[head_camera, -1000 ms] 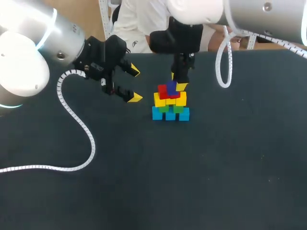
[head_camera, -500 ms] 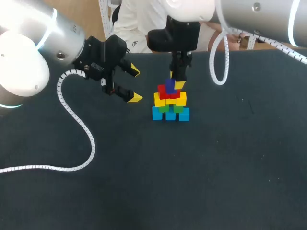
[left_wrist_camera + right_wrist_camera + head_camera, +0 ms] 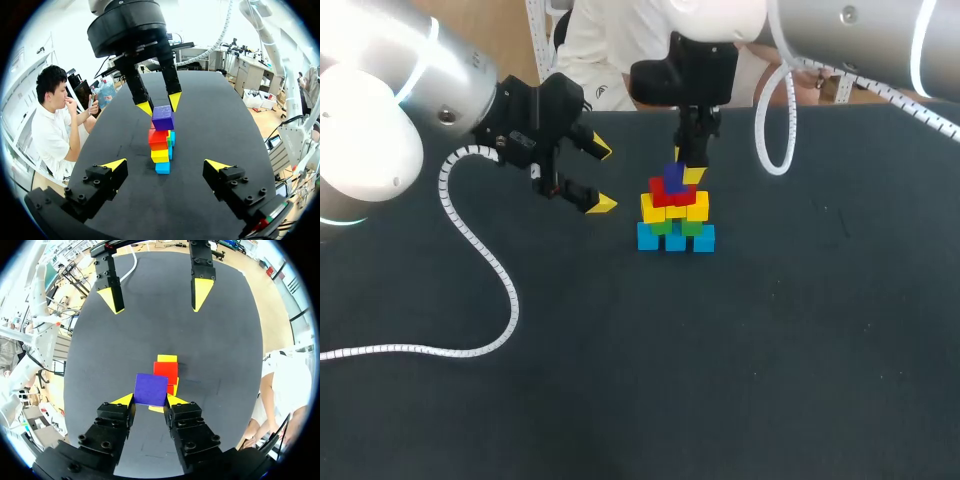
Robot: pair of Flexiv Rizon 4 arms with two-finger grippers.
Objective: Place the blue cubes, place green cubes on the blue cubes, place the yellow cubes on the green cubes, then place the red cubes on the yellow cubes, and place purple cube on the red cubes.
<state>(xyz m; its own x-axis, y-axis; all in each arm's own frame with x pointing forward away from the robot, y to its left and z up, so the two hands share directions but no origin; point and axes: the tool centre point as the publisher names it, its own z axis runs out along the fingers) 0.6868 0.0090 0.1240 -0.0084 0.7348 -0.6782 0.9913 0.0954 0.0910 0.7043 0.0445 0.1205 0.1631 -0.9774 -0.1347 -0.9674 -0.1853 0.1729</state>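
Right gripper (image 3: 687,168) is clamping the purple cube (image 3: 675,181), which is sitting on the red cubes (image 3: 667,196). Advise opening gently and lifting straight up. Left gripper (image 3: 601,177), fingers apart, is hovering at nine o'clock of the stack (image 3: 675,224).

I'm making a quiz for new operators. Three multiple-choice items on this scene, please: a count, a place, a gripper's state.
1. Blue cubes showing in the head view's bottom row: A one, B three, C five.
2. The purple cube sits: A on the red cubes, B among the blue cubes, C off to one side, alone.
3. The left gripper is: A open and empty, B shut on a red cube, C shut on the purple cube.
Answers: B, three blue faces stand side by side; A, red lies directly under it; A, its tips stand apart, holding nothing.
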